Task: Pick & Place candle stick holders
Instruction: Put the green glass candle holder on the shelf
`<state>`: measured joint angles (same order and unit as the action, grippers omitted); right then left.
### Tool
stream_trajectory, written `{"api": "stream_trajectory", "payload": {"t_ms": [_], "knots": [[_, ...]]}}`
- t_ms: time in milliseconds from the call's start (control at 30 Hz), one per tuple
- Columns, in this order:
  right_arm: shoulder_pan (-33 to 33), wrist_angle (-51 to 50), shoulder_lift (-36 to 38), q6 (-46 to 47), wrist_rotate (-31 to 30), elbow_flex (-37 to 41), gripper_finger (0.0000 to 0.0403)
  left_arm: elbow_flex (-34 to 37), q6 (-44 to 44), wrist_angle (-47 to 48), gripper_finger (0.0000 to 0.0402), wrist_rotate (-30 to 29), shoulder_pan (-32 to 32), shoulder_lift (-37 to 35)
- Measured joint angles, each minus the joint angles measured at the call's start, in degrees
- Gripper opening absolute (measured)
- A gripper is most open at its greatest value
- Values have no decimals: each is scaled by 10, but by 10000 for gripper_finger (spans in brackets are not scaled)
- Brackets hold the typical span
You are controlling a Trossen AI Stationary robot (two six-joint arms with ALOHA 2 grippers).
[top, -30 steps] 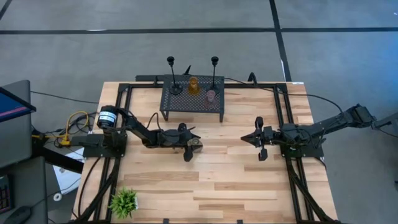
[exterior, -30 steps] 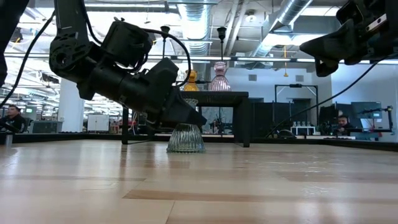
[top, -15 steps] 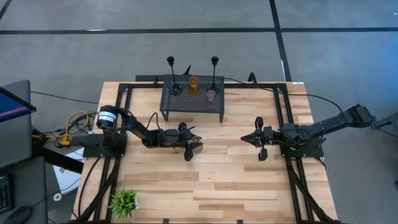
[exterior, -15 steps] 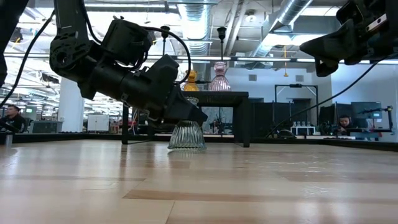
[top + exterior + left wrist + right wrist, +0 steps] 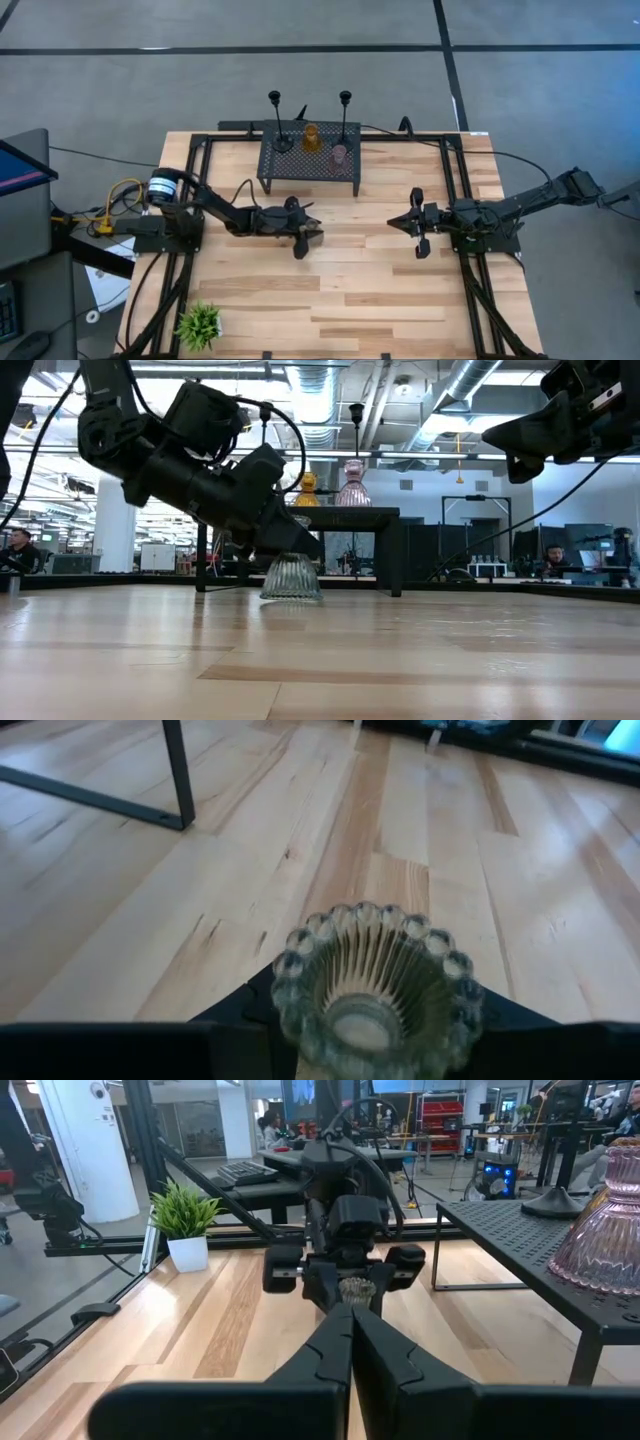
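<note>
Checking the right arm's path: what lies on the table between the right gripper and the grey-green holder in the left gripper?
Only bare wood. In the high view the table shows nothing between the right gripper and the grey-green holder in the left gripper.

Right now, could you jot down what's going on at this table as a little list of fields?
left gripper: closing on the grey-green glass holder, which sits on the table
right gripper: shut, empty, waiting above the table's right side
mesh stand: carries two tall black holders, an amber holder and a pink holder
plant: near-left corner
</note>
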<state>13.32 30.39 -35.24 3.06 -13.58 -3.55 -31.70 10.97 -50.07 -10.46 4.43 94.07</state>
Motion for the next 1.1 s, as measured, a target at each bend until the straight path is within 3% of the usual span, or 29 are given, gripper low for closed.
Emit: {"api": "stream_trajectory", "payload": {"t_ms": [267,700,1100], "knots": [[0,0,0,0,0,0,0,1,0,130,142,-5,0,-108],[0,-1,0,0,0,0,0,0,-17,218,141,-11,0,-260],[0,-2,0,0,0,0,0,0,-96,257,142,-136,-5,-372]]}}
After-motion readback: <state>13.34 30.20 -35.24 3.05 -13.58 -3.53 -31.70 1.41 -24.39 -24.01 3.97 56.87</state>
